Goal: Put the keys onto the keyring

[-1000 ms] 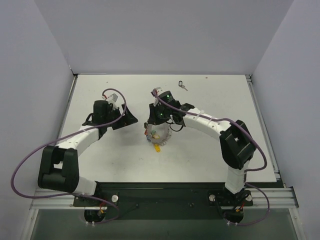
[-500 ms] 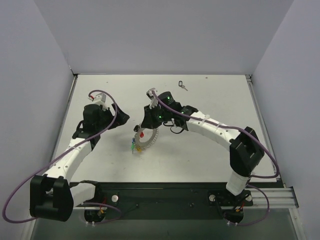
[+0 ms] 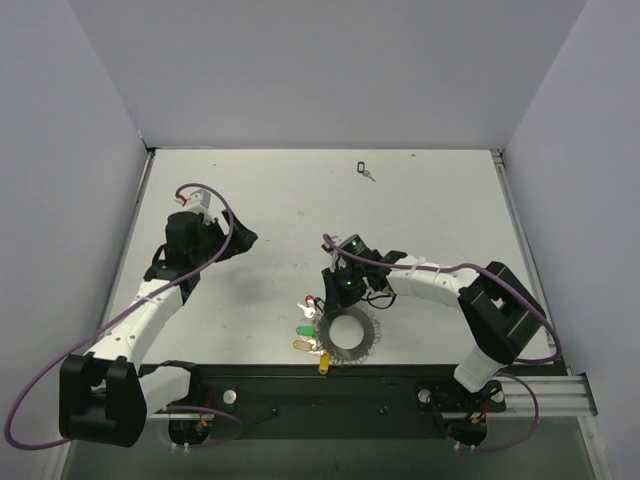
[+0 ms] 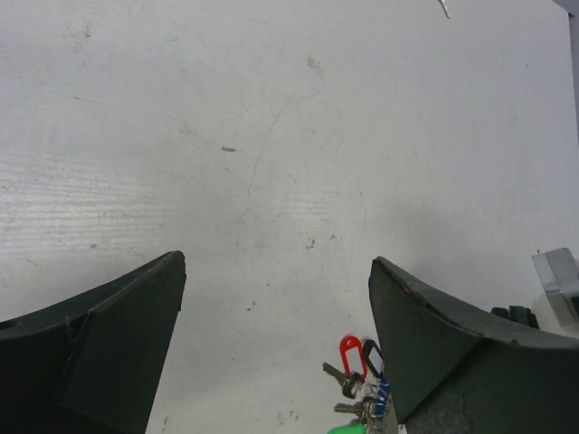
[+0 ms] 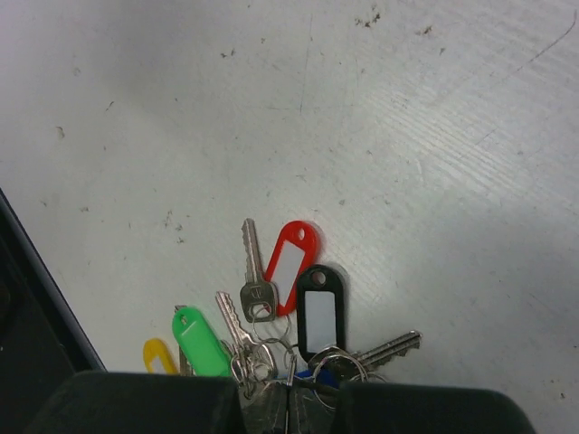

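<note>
The keyring (image 3: 372,338), a large silvery coiled ring, lies near the table's front edge. Keys with red, green and yellow tags (image 3: 305,328) fan out from its left side. My right gripper (image 3: 338,296) sits at the ring's far rim. In the right wrist view it (image 5: 289,403) is shut on the ring's metal where the keys gather, with the red tag (image 5: 291,265), black tag (image 5: 319,312) and green tag (image 5: 199,341) just ahead. One small black-headed key (image 3: 365,170) lies alone at the table's far edge. My left gripper (image 3: 238,240) hangs open over bare table, holding nothing (image 4: 276,271).
The black front rail (image 3: 330,385) runs just below the ring. Grey walls close in the table on three sides. Purple cables loop along both arms. The left wrist view catches the bunch of keys (image 4: 357,384) beside its right finger (image 4: 443,348).
My right gripper has carried the ring and its keys from the middle of the table down toward the front edge. The left arm drew back to the left, then stayed still.
</note>
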`<control>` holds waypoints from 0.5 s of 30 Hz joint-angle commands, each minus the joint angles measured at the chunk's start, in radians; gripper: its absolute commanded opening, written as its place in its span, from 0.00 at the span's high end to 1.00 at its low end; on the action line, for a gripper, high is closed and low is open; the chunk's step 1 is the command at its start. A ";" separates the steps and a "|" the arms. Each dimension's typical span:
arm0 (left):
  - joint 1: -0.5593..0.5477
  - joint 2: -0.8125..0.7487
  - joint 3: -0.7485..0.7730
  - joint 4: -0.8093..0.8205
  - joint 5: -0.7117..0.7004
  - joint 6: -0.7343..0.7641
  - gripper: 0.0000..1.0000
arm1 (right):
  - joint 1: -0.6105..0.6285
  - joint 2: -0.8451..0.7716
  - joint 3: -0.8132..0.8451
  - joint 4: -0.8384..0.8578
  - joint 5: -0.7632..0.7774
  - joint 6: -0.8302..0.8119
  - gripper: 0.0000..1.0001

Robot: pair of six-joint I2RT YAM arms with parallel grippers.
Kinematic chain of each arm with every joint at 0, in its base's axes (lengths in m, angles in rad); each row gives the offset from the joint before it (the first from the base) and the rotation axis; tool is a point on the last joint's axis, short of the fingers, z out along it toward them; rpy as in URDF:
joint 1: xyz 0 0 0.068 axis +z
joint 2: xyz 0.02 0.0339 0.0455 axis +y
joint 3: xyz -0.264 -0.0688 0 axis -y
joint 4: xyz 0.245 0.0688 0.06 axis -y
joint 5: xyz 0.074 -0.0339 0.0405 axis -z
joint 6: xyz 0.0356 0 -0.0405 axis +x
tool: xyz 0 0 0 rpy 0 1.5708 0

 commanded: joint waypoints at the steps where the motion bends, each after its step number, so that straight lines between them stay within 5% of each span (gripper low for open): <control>1: 0.005 -0.004 -0.006 0.041 0.018 -0.020 0.08 | -0.003 -0.076 0.017 0.029 0.019 0.012 1.00; 15: 0.005 -0.034 0.002 0.024 0.011 -0.021 0.08 | -0.002 -0.095 0.263 0.006 0.028 -0.020 1.00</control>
